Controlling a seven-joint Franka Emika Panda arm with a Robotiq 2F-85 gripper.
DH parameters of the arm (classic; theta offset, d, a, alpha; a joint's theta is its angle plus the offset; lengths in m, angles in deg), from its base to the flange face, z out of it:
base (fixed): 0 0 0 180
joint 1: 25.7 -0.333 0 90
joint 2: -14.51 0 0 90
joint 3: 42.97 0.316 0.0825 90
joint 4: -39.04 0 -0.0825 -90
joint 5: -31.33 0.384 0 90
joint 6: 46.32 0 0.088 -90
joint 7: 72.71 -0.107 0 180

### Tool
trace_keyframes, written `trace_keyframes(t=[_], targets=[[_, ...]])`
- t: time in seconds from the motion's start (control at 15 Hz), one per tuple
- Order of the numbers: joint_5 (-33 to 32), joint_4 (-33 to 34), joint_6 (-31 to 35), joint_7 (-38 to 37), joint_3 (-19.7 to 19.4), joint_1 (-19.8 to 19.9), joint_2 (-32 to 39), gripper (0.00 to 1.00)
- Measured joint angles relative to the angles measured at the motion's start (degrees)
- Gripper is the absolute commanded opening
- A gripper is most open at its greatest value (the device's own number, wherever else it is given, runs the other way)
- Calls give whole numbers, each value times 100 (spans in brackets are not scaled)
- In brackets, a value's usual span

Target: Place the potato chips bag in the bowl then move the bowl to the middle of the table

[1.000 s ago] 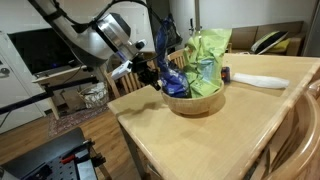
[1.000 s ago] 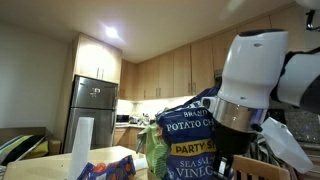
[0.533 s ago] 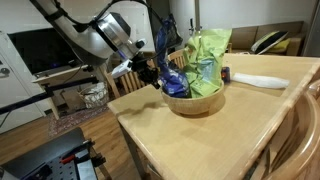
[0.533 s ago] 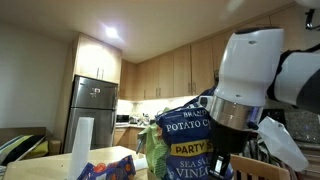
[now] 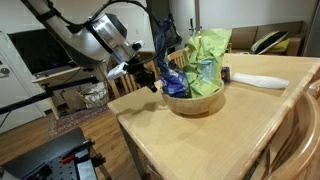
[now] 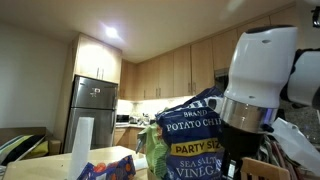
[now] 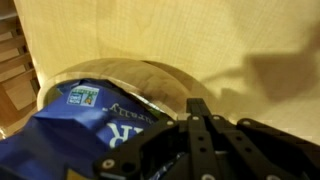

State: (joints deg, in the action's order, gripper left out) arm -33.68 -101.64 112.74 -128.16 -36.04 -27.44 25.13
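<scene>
Your gripper (image 5: 154, 82), jaws closed tight at the wooden bowl (image 5: 197, 104) rim, grip unclear, potato chips bag (image 6: 190, 140) upright inside, bowl near the table (image 5: 200, 148) edge.

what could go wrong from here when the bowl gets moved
The potato chips bag and light green bags stand well above the rim of the bowl; dragging it may tip them out.
The bowl sits near the edge of the table by the arm; a wrong nudge might slide it off.
The shut gripper is right beside the blue bag and could snag it.
</scene>
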Motion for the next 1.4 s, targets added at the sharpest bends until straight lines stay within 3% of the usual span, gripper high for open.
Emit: trace_keyframes(t=[0.53, 1.13, 1.4], targets=[[-5, -455, 68, 0, -328, 352, -226, 0], [-130, -167, 258, -2, -443, 427, 104, 0], [-724, 52, 304, -337, -448, 415, 247, 0]])
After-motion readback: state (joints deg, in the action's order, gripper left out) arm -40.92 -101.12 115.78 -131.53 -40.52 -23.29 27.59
